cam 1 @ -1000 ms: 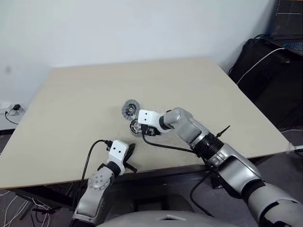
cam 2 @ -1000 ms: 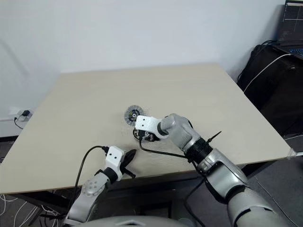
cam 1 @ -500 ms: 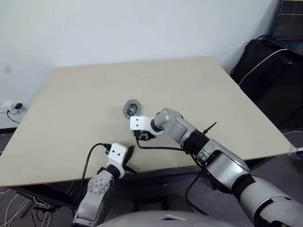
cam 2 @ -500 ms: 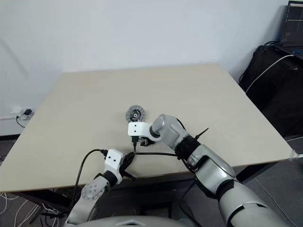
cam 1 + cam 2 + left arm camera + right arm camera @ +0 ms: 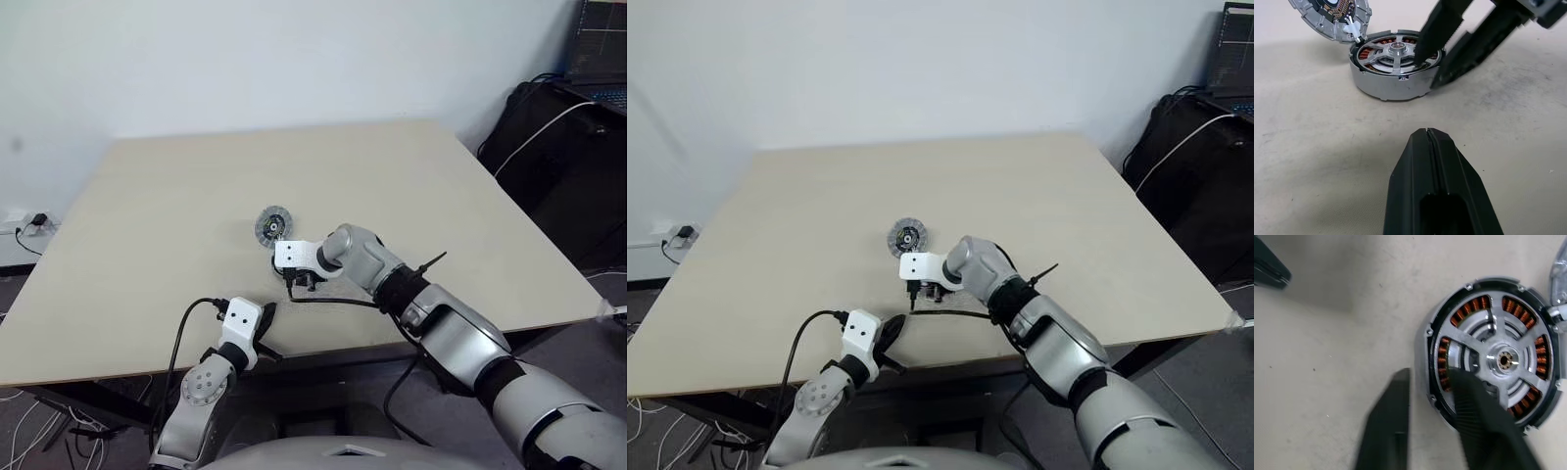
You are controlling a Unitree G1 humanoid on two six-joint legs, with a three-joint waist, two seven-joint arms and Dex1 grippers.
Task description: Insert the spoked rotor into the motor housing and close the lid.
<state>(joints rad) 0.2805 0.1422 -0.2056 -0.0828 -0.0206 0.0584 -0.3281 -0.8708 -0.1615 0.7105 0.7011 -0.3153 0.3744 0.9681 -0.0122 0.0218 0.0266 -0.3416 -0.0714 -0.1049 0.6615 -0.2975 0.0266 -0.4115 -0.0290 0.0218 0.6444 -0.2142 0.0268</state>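
The motor housing (image 5: 1393,85) stands on the table with the spoked rotor (image 5: 1503,361) seated inside its copper windings. The lid (image 5: 271,224) leans tilted at the housing's far side, circuit board showing. My right gripper (image 5: 1430,382) points steeply down over the housing (image 5: 1425,340) and straddles its rim. One of its fingers (image 5: 1437,29) rests on the rotor (image 5: 1397,49) and the other is just outside the outer wall, so it is closing on the wall. My left gripper (image 5: 1426,132) is shut and empty, a short way in front of the housing near the table's front edge.
The beige table (image 5: 176,186) has free room all round the parts. A black cable (image 5: 338,305) from my right wrist trails over the table by the housing. A dark bag and a laptop (image 5: 598,59) stand off the table's far right corner.
My right gripper came down onto the housing and its fingers narrowed around the rim. The left gripper kept still and shut.
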